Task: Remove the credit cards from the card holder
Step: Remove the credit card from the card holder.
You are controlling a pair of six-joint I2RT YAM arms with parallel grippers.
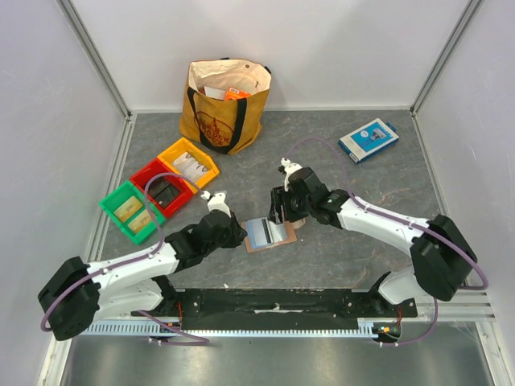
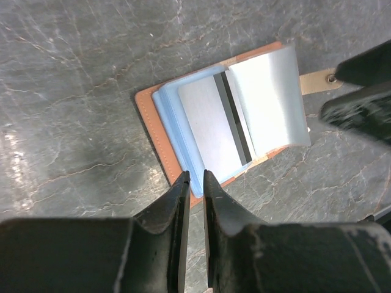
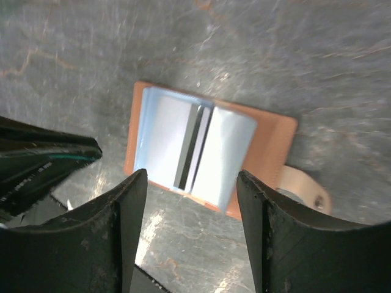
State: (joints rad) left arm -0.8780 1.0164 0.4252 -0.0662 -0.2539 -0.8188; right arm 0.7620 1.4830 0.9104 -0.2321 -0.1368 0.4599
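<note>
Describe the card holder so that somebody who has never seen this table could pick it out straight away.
On the grey table, look in front of the mustard tote bag, between the left gripper and the right gripper. The card holder lies open there: a small tan leather wallet with pale blue sleeves and a snap tab, unlike the bright plastic bins to its left.

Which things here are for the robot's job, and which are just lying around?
For the job:
- card holder, lying open
- credit cards, inside it
- left tool
- right tool

Just lying about:
- tote bag
- blue-and-white box
- yellow bin
- red bin
- green bin
</note>
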